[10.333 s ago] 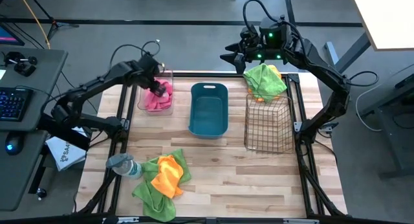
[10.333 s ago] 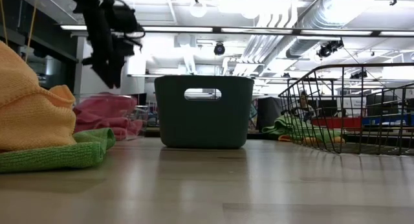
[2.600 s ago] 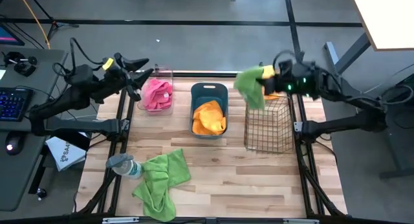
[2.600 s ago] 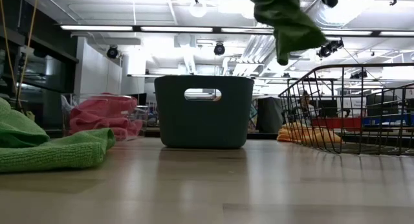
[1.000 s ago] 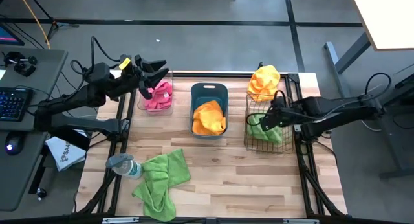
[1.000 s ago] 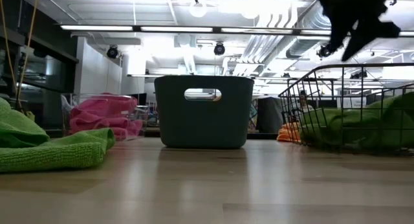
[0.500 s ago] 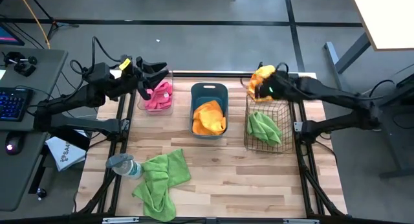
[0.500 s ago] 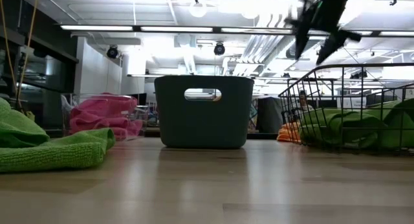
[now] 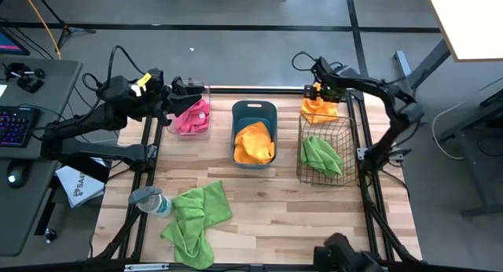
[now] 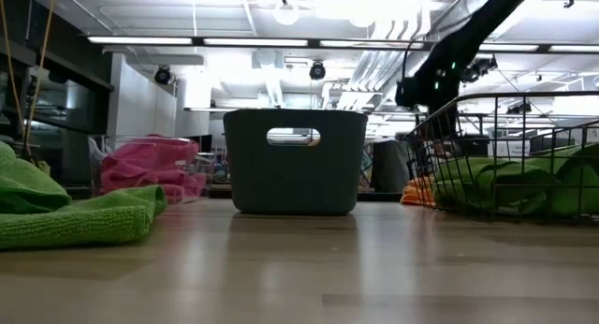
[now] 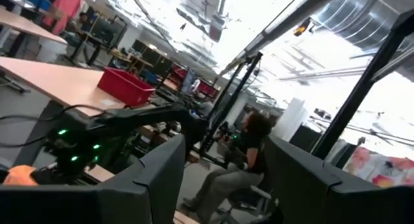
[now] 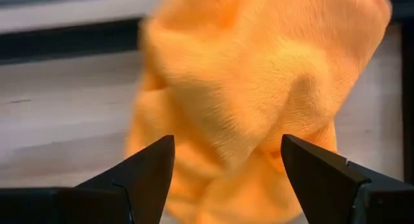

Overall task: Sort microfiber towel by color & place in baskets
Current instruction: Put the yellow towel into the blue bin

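In the high view my right gripper [image 9: 321,95] is open at the table's far right corner, pointing down over an orange towel [image 9: 318,108] that lies on the table behind the wire basket [image 9: 302,174]. In the right wrist view its fingers stand on either side of that orange towel [image 12: 252,88]; whether they touch it I cannot tell. A green towel [image 9: 321,156] lies in the wire basket. Another orange towel [image 9: 253,142] lies in the teal tub [image 9: 253,108]. Pink towels [image 9: 191,116] fill the clear box [image 9: 206,91]. My left gripper [image 9: 189,95] waits open above that box.
Green towels [image 9: 196,217] lie spread near the table's near left corner, beside a clear bottle with a grey cap [image 9: 149,201]. Bare wood lies between them and the three bins. In the left wrist view a seated person [image 11: 242,159] shows beyond the table.
My right gripper has moved from above the wire basket toward the table's far edge, coming down over the orange towel there. The green towel has gone from that gripper into the wire basket.
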### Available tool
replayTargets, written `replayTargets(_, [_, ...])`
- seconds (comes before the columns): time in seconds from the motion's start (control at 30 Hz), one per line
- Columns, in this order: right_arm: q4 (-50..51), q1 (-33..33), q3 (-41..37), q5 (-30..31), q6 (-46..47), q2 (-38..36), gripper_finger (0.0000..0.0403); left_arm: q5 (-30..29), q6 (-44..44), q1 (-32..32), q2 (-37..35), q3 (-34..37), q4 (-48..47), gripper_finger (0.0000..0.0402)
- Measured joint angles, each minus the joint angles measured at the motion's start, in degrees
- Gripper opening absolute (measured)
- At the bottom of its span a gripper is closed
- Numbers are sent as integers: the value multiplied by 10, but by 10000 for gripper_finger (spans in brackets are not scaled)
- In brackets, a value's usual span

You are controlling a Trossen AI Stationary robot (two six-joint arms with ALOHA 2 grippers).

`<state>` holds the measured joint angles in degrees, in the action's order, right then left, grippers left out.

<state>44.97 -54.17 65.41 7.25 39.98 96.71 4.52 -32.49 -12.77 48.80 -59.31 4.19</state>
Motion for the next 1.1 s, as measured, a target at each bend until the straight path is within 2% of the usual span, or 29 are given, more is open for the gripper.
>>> replayTargets(0.23, [-9, -1, 0, -3, -14, 80, 278, 0, 6, 9, 0, 0, 0, 202])
replayTargets(0.33, [2, 11, 0, 2, -30, 96, 253, 0, 8, 9, 0, 0, 1, 202])
replayTargets(0.4, [14, 23, 1, 10, -45, 97, 205, 0, 10, 9, 0, 0, 2, 202])
replayTargets(0.53, [39, 52, -1, 49, -85, 70, 45, 0, 29, 9, 0, 0, 17, 202])
replayTargets(0.57, [36, 58, 1, 56, -97, 55, 23, 0, 33, 9, 0, 0, 22, 202])
replayTargets(0.67, [37, 69, 26, 80, -105, 1, 26, 0, 50, 9, 0, 0, 37, 202])
replayTargets(0.77, [27, 70, 66, 83, -118, -65, 8, 0, 60, 9, 0, 0, 42, 202])
replayTargets(0.93, [-51, 104, 134, 34, -114, -168, 4, 0, 62, 9, 0, 0, 48, 202])
replayTargets(1.1, [-116, 191, 174, 6, -89, -216, 2, -5, 68, 9, 0, 0, 48, 202])
